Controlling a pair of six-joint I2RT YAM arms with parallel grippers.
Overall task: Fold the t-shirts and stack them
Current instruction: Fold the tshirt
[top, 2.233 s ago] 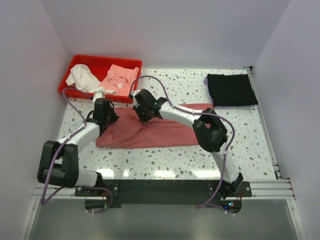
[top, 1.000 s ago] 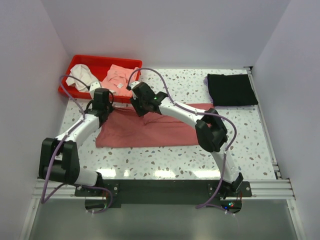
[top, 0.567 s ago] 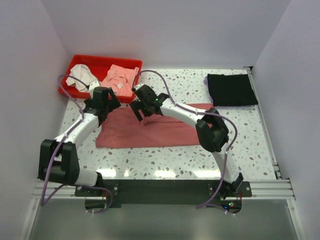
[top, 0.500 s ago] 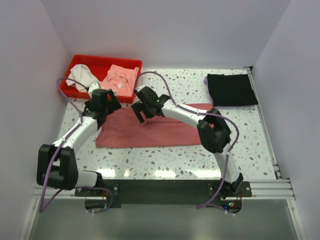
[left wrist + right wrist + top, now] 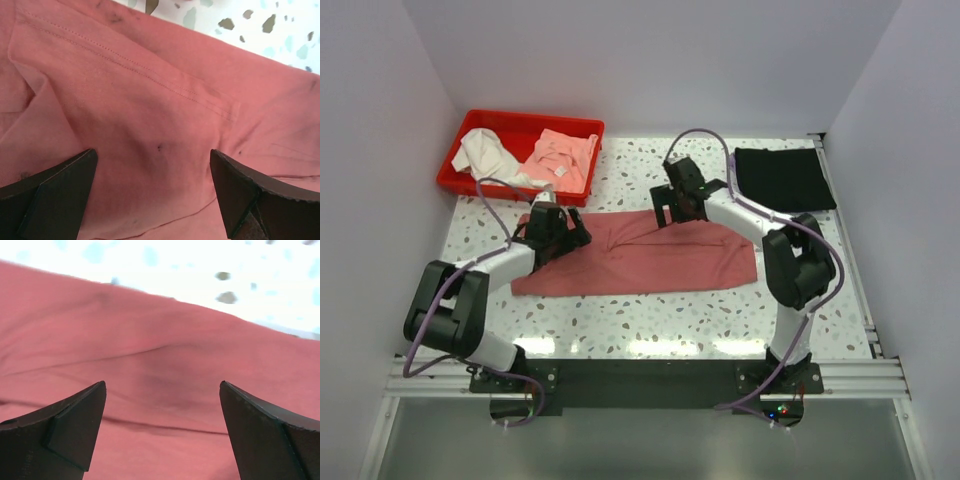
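The rose-red t-shirt [image 5: 650, 262] lies flat across the middle of the table [image 5: 640, 312]; the left claw [image 5: 570, 232] and right claw [image 5: 672, 208] hang over it, jaws wide, only cloth in the gap. Bare table runs along the shirt's near edge, and also at the far edge between the red bin [image 5: 535, 118] of clothes [image 5: 485, 152] and the folded black t-shirt [image 5: 783, 178]. Loops of purple cable [image 5: 700, 133] rise beside each claw. The left, far and right sides are closed by walls [image 5: 380, 150]

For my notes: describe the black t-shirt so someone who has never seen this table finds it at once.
On the speckled table, go to the far right corner. The black t-shirt lies there, folded into a neat rectangle. It is the only dark cloth; the rose-red shirt spreads mid-table, pale clothes fill the red bin.
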